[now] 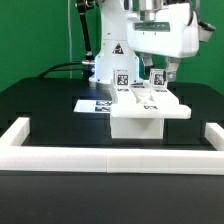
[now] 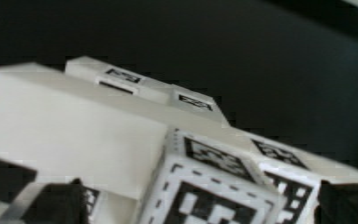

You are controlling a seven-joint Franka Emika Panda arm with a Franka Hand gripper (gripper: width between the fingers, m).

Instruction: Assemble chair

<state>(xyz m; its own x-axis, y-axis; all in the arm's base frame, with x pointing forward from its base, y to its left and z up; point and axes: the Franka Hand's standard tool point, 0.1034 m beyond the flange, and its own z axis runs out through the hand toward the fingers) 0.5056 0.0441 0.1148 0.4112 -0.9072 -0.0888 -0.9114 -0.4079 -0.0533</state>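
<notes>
Chair [image 1: 147, 108] tipped over, widest along the exterior view's left-right.

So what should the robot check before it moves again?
1. Chair part sits flat on the black table: ok.
2. Gripper is right above the chair part: ok.
3. Gripper open or shut: open.
4. Gripper holding anything: no.
5. White rail at the table's front keeps apart from the chair part: ok.
6. Marker board is flat beside the chair part: ok.
</notes>
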